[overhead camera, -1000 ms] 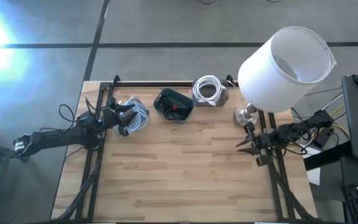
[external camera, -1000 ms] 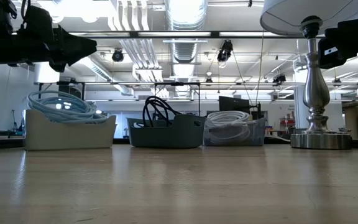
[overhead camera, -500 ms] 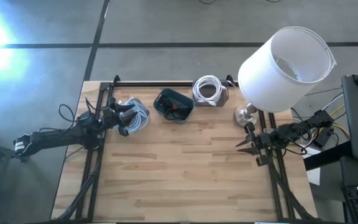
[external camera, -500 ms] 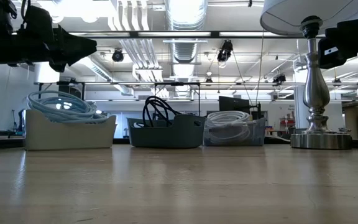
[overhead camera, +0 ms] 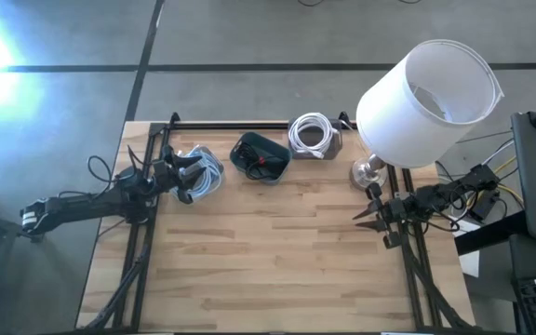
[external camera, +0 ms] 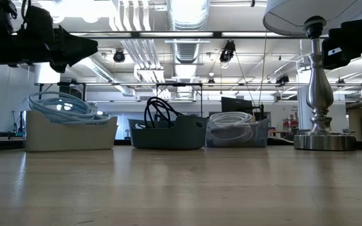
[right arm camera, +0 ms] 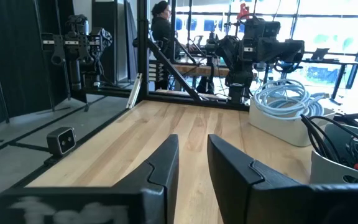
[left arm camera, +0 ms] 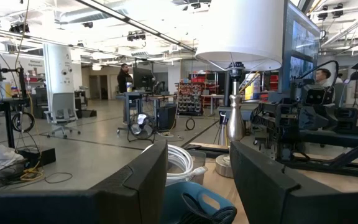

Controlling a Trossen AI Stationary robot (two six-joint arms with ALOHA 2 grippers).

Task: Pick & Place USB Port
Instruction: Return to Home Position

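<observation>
Three small bins stand in a row near the table's far edge. A white bin (overhead camera: 203,173) (external camera: 71,130) holds a coil of light-blue cable, a dark bin (overhead camera: 261,155) (external camera: 166,133) holds black cables, and a clear bin (overhead camera: 313,137) (external camera: 237,132) holds a white cable coil. I cannot pick out a separate USB part. My left gripper (overhead camera: 190,179) (left arm camera: 197,177) hovers open above the white bin, holding nothing. My right gripper (overhead camera: 363,212) (right arm camera: 192,163) hangs open over the table's right side near the lamp base, also holding nothing.
A table lamp with a large white shade (overhead camera: 428,88) stands on its metal base (overhead camera: 368,172) (external camera: 324,140) at the far right corner, close to my right arm. Bare wood (overhead camera: 277,251) stretches over the middle and near half of the table. People show in the room beyond.
</observation>
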